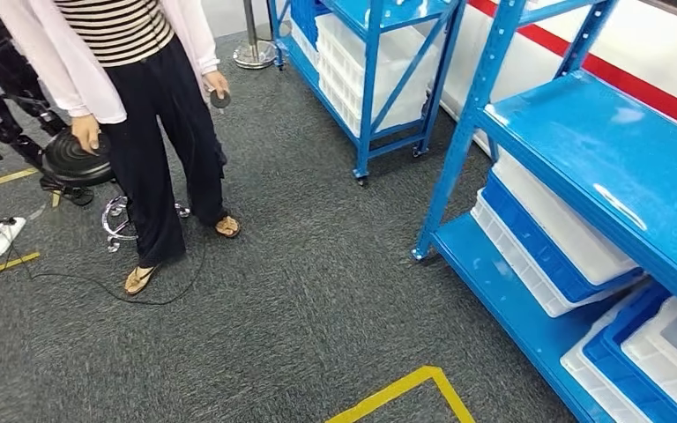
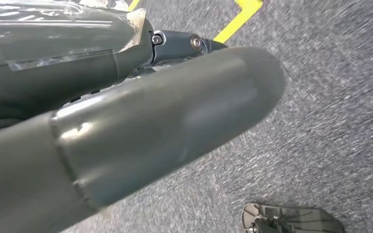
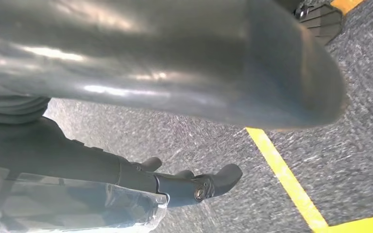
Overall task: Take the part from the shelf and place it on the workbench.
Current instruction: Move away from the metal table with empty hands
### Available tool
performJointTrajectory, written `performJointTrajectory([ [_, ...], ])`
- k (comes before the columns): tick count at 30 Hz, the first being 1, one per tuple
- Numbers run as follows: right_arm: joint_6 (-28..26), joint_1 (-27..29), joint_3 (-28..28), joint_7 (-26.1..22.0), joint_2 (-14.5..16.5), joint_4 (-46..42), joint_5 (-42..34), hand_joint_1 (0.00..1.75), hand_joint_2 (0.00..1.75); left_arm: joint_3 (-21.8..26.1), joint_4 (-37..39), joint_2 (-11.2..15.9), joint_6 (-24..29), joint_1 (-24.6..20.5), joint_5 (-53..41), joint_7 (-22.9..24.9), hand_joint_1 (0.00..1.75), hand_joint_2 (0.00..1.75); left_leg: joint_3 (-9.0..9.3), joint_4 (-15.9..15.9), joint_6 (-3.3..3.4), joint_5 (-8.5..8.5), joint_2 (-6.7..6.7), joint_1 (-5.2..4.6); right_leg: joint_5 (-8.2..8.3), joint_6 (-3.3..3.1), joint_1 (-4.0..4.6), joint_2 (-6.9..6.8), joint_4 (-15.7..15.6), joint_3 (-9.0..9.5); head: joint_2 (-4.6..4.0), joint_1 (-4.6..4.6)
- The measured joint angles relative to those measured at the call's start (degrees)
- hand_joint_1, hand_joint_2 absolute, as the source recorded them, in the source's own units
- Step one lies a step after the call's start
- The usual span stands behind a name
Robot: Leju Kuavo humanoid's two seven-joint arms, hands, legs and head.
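Task looks barely started, my read: nothing is picked and no workbench is in sight

Left hand (image 2: 141, 121): hangs over the grey carpet (image 1: 300, 300), thick thumb in the foreground, darker fingers (image 2: 184, 43) extended behind it. Nothing between them, so it holds nothing, fingers apart as far as I can see

Right hand (image 3: 175, 97): same picture, thumb big and close, dark fingers (image 3: 194, 184) stretched out with slightly curled tips, nothing in them. Carpet and a yellow floor line (image 3: 281, 174) beyond it

Landmark: the near blue shelf (image 1: 599, 150), on the right of the head view
- White and blue bins (image 1: 555, 238) sit stacked on its lowest level, under its bare blue top board
- More bins (image 1: 643, 361) on the same level, nearer the camera
- I can't tell which item is the part; bin contents aren't visible from this angle. It is presumably somewhere on this shelf or on the second blue shelf (image 1: 370, 62) behind it, which also carries white bins
- Yellow floor marking (image 1: 414, 392) lies on the carpet in front of the near shelf
- A person (image 1: 141, 115) stands well apart from the near shelf, on the far side of the open carpet, beside a black stool (image 1: 75, 163), with a small dark object in one hand

Left to do, as I judge it: close in on the shelf, find and grasp the part, carry it to the workbench, set it down
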Motion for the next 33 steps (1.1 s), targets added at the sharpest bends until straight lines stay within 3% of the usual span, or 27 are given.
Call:
performJointTrajectory([
  [2, 0.3, 0.1, 0.0, 0.6, 0.0, 0.0, 0.3, 0.00, 0.00, 0.0, 0.0, 0.0, 0.0, -0.1, 0.3, -0.1, 0.00, 0.00, 0.31, 0.1, -0.82, -0.36, 0.16, 0.38, 0.34, -0.96, -0.10, 1.30, -0.3, -0.02, 0.00, -0.07],
  [4, 0.4, 0.1, 0.0, 0.9, 0.0, 0.1, 0.5, 0.00, 0.00, 0.0, 0.0, -0.1, -0.1, -0.2, 0.4, -0.1, 0.00, 0.00, -0.70, 2.8, -1.41, -2.51, -2.31, 0.71, 0.80, -1.92, -0.54, 2.49, -0.5, 0.29, 0.00, -0.17],
  [6, 0.5, 0.1, 0.0, 1.0, 0.1, 0.1, 0.7, 0.00, 0.00, 0.0, 0.0, -0.1, -0.1, -0.1, 0.4, -0.2, 0.00, 0.00, -3.80, 9.9, -1.68, -6.46, -5.07, 0.82, 1.05, -2.53, -0.55, 3.74, -0.5, 0.33, 0.00, -0.25],
  [7, 0.6, 0.0, 0.0, 1.1, 0.2, 0.1, 0.9, 0.00, 0.00, 0.0, 0.0, -0.1, -0.1, -0.1, 0.5, -0.2, 0.00, 0.00, -5.59, 13.7, -1.76, -8.02, -5.63, 0.82, 1.09, -2.65, -0.43, 4.45, -0.5, 0.31, 0.00, -0.26],
  [8, 0.7, 0.0, 0.0, 1.2, 0.3, 0.1, 1.1, 0.00, 0.00, 0.0, 0.0, -0.1, -0.1, 0.0, 0.6, -0.2, 0.00, 0.00, -6.80, 16.0, -1.80, -8.44, -5.83, 0.82, 1.10, -2.67, -0.33, 5.19, -0.5, 0.35, 0.00, -0.26],
  [9, 0.8, 0.1, 0.0, 1.2, 0.3, 0.1, 1.4, 0.00, 0.00, 0.0, 0.0, -0.1, -0.1, 0.0, 0.7, -0.1, 0.00, 0.00, -7.11, 16.3, -1.77, -7.70, -5.91, 0.84, 1.09, -2.66, -0.29, 5.95, -0.5, 0.43, 0.00, -0.26],
  [10, 0.8, 0.1, 0.1, 1.2, 0.3, 0.1, 1.8, 0.00, 0.00, 0.0, 0.0, 0.0, 0.0, 0.0, 0.8, -0.1, 0.00, 0.00, -6.35, 14.2, -1.69, -5.91, -6.02, 0.88, 1.08, -2.65, -0.28, 6.73, -0.5, 0.55, 0.00, -0.26],
  [12, 1.0, -0.1, 0.4, 1.1, 0.4, 0.0, 2.4, 0.00, 0.00, 0.1, 0.0, 0.0, 0.1, -0.1, 1.0, 0.2, 0.00, 0.00, -3.08, 6.5, -1.42, -1.64, -7.69, 1.05, 1.03, -2.55, -0.15, 8.22, -0.3, 0.62, 0.00, -0.28],
  [13, 1.1, -0.2, 0.6, 1.1, 0.4, 0.0, 2.7, 0.00, 0.00, 0.1, 0.0, 0.0, 0.2, -0.1, 1.0, 0.3, 0.00, 0.00, -1.75, 3.3, -1.28, -0.39, -8.57, 1.11, 0.98, -2.39, -0.02, 8.90, -0.2, 0.48, 0.00, -0.23],
  [15, 1.2, -0.3, 0.9, 0.9, 0.5, 0.0, 2.9, 0.00, 0.00, 0.1, 0.0, 0.0, 0.2, -0.2, 1.1, 0.5, 0.00, 0.00, -0.87, 0.8, -0.87, 0.11, -9.43, 0.90, 0.98, -1.81, 0.19, 9.91, -0.1, -0.19, 0.00, -0.22],
  [17, 1.2, -0.2, 1.1, 0.8, 0.5, 0.0, 3.1, 0.00, 0.00, 0.1, 0.0, -0.1, 0.2, -0.3, 1.1, 0.6, 0.00, 0.00, -0.87, 0.4, -0.07, 0.32, -8.36, 0.69, 1.04, -1.08, 0.04, 10.40, 0.0, -0.83, 0.00, -0.22],
  [19, 1.3, -0.1, 1.2, 0.8, 0.5, 0.1, 3.1, 0.00, 0.00, 0.2, 0.0, -0.2, 0.2, -0.3, 1.1, 0.6, 0.00, 0.00, -0.68, -0.2, 0.88, 0.75, -7.15, 0.73, -0.32, -0.84, -0.01, 8.51, 2.4, -2.15, 0.00, -0.09],
  [21, 1.4, -0.3, 1.3, 0.8, 0.5, 0.1, 3.4, 0.00, 0.00, 0.2, 0.0, -0.3, 0.3, -0.3, 1.3, 0.4, 0.00, 0.00, -0.65, -0.5, 1.36, 0.91, -5.77, 0.66, -3.56, -1.11, -0.06, 5.90, 8.8, -5.37, 0.00, 0.08],
  [23, 1.7, -0.3, 1.5, 0.9, 0.5, 0.1, 3.7, 0.00, 0.00, 0.3, 0.0, -0.3, 0.5, -0.3, 1.5, 0.2, 0.00, 0.00, -0.75, -0.5, 1.43, 0.88, -4.31, 0.56, -5.98, -0.86, -0.25, 5.13, 15.2, -8.48, 0.00, 0.16],
  [24, 1.9, -0.3, 1.5, 1.1, 0.4, 0.1, 3.8, 0.00, 0.00, 0.4, 0.0, -0.3, 0.6, -0.3, 1.6, 0.0, 0.00, 0.00, -0.78, -0.5, 1.41, 0.84, -3.65, 0.56, -5.97, -0.42, -0.36, 4.96, 15.9, -8.73, 0.00, 0.17],
  [25, 2.0, -0.2, 1.5, 1.2, 0.4, 0.1, 4.0, 0.00, 0.00, 0.4, 0.0, -0.3, 0.7, -0.3, 1.6, -0.1, 0.00, 0.00, -0.77, -0.5, 1.35, 0.79, -3.06, 0.58, -5.20, 0.15, -0.50, 4.71, 14.6, -7.92, 0.00, 0.20],
  [26, 2.1, -0.2, 1.5, 1.4, 0.3, 0.1, 4.1, 0.00, 0.00, 0.4, 0.0, -0.4, 0.9, -0.3, 1.6, -0.2, 0.00, 0.00, -0.69, -0.4, 1.21, 0.72, -2.51, 0.62, -3.76, 0.76, -0.68, 3.99, 10.9, -5.94, 0.00, 0.20],
  [28, 2.2, -0.4, 1.6, 1.5, 0.2, 0.0, 4.2, 0.00, 0.00, 0.5, 0.0, -0.5, 1.1, -0.3, 1.7, -0.2, 0.00, 0.00, -0.46, -0.3, 0.66, 0.38, -1.49, 0.41, -1.02, 1.24, -0.75, 1.40, 3.2, -1.83, 0.00, 0.27],
  [30, 2.3, -0.7, 1.8, 1.6, 0.2, 0.0, 4.3, 0.00, 0.00, 0.5, 0.0, -0.6, 1.3, -0.3, 1.7, -0.2, 0.00, 0.00, -0.05, -0.2, -0.14, 0.06, -0.55, 0.20, 0.20, 0.55, -0.42, 0.18, 0.0, -0.45, 0.00, 0.14],
  [32, 2.4, -0.8, 1.9, 1.7, 0.4, 0.0, 4.2, 0.00, 0.00, 0.5, 0.0, -0.7, 1.2, -0.5, 1.5, -0.3, 0.00, 0.00, 0.45, -0.4, -0.95, -0.15, 0.33, 0.43, 0.49, -0.48, -0.35, 1.36, -0.1, -0.49, 0.00, -0.02],
  [33, 2.4, -0.8, 1.9, 1.7, 0.5, 0.0, 4.1, 0.00, 0.00, 0.5, 0.0, -0.6, 1.0, -0.6, 1.4, -0.3, 0.00, 0.00, 0.51, 0.0, -1.33, -0.63, -0.16, 0.65, 0.63, -0.91, -0.50, 1.93, -0.2, -0.29, 0.00, -0.05],
])
